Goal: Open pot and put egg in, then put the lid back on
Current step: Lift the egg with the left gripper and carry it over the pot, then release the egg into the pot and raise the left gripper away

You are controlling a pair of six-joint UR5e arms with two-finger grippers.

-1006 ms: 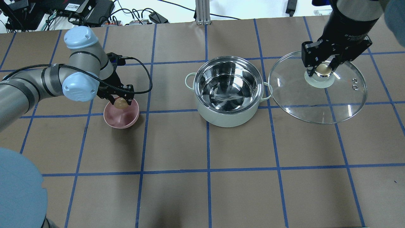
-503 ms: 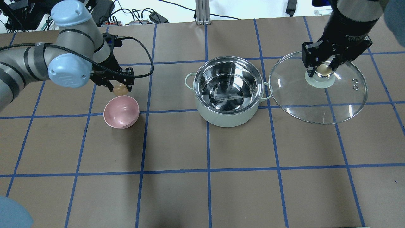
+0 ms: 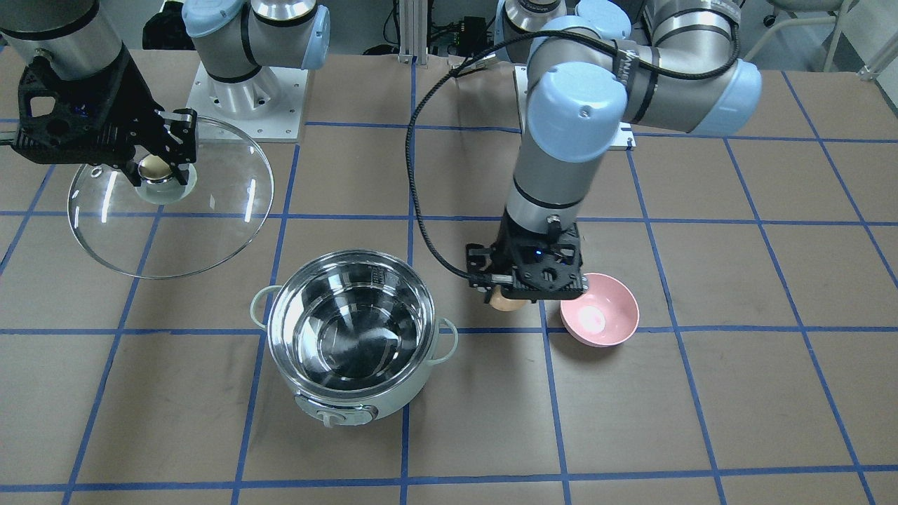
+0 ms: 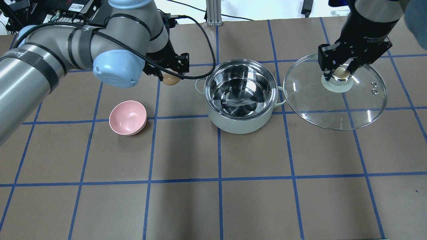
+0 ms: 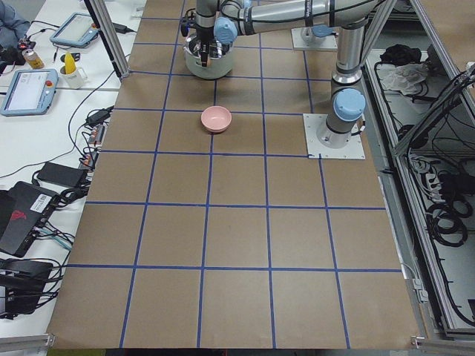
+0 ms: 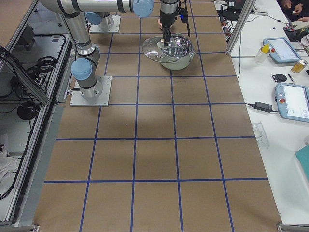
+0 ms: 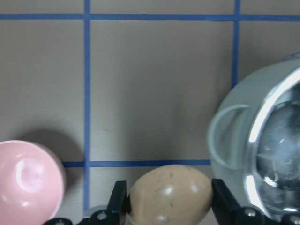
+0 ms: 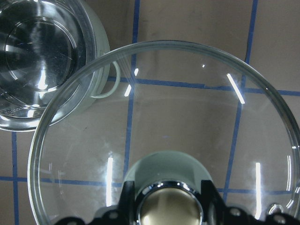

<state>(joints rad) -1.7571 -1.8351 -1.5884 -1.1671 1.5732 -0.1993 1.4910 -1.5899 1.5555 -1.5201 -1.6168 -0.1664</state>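
I'm carrying the egg [image 7: 169,192] in the left gripper [image 4: 170,77], whose two fingers are closing on its long ends. The jaws are only as far apart as the egg is long, and nothing else is in them. The egg is hanging in the air above the table [image 4: 253,200], between the pink bowl [image 4: 127,117] and the pot [image 4: 233,125]. It is just beside the loop handle [image 7: 225,136] on the pot's left side and not yet over the opening. I'm gripping it end to end, I think, so that the rounded shell is sitting squarely against the pads and not squirting out sideways.

The pot is standing open with its steel inside bare, so the drop is the step in hand. The gripper needs to travel a little further across the rim and then lower before I'm letting go, since an egg released from height could crack on the steel.

The right gripper [image 4: 340,72] is pinching the cream-topped knob [image 4: 341,74] of the glass lid [image 4: 333,106], with its jaws closed tight around the knob. It is holding the lid off to the pot's right, and the lid's near edge is coming close to the pot's right handle. The lid looks lifted off the table, though I can't be sure. I'm parking it there so that the opening is clear and the lid is ready for going back on.
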